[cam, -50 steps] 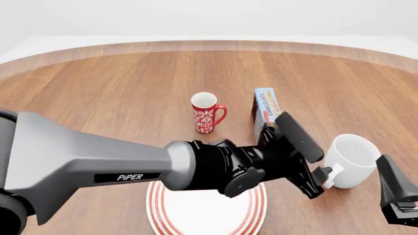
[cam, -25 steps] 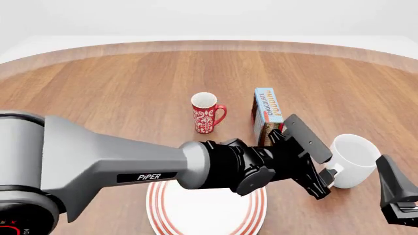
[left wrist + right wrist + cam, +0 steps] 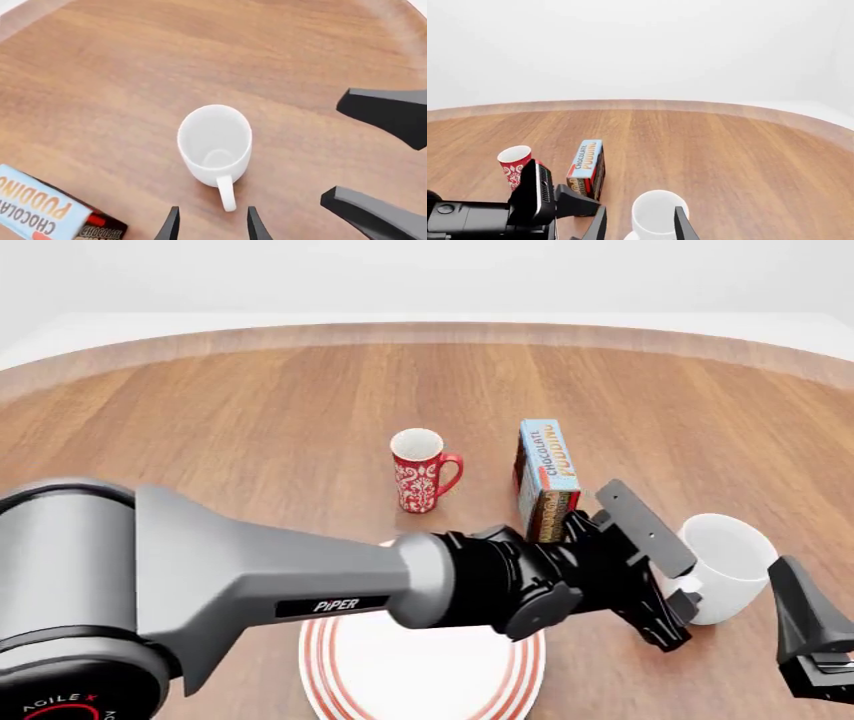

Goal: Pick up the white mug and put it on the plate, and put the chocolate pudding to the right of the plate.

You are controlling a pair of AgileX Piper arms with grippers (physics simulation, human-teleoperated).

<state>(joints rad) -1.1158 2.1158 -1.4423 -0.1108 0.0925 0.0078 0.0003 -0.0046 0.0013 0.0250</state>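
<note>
A: Left wrist view first. What can you count?

B: One white mug (image 3: 215, 144), upright on the wooden table (image 3: 133, 75), handle towards the camera. The left gripper (image 3: 212, 225) is spread, one finger either side of the handle tip, not touching it. One corner of the chocolate pudding (image 3: 47, 210) shows nearby. Two dark fingers of the right gripper (image 3: 383, 165) sit to the right of the mug, apart from it.

A: And the front view?

B: Two mugs: the white mug (image 3: 727, 565) at the right, and one red mug (image 3: 422, 472) at centre. One chocolate pudding (image 3: 545, 475) stands between them. One plate (image 3: 420, 670) lies near, partly under the left arm (image 3: 267, 580). The left gripper (image 3: 674, 595) is at the handle.

A: Right wrist view?

B: The same two mugs, one carton. The right gripper (image 3: 639, 225) is released, fingers parted, holding nothing; the white mug (image 3: 657, 215) sits just ahead.
</note>
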